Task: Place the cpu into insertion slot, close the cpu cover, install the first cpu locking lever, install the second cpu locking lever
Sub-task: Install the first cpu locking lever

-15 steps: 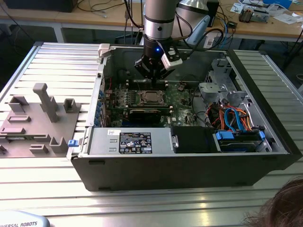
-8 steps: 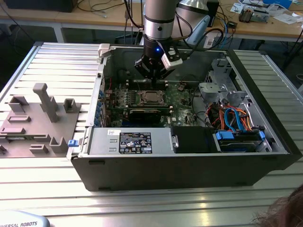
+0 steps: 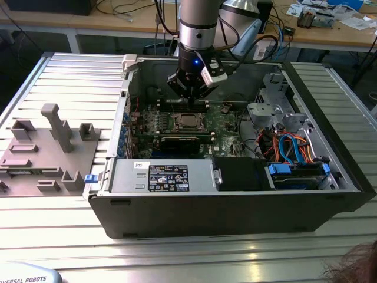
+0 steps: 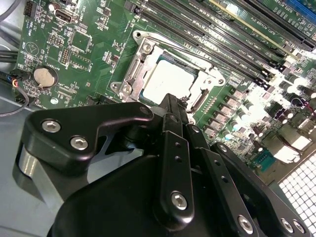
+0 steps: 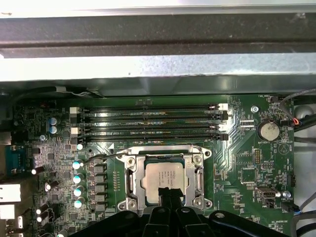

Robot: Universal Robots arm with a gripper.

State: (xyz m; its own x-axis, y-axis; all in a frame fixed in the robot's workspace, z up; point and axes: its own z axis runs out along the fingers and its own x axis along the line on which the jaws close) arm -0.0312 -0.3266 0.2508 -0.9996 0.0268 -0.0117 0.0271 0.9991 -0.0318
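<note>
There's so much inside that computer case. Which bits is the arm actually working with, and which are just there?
Part of the job:
cpu, seated in the insertion slot
cpu cover, closed over it
gripper, at the socket's edge

Just there:
coin battery
memory slots
grey fixture block
orange and blue cables

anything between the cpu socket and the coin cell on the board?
No large part: in the first wrist view, bare green board with small chips lies between the insertion slot and the coin cell.

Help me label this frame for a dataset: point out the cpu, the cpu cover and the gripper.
cpu (image 5: 165, 176): first wrist view, on its shiny metal top.
cpu cover (image 5: 199, 173): first wrist view, on the frame's side bar beside the chip.
gripper (image 4: 170, 111): second wrist view, at the fingertips, over the socket's edge.
</note>
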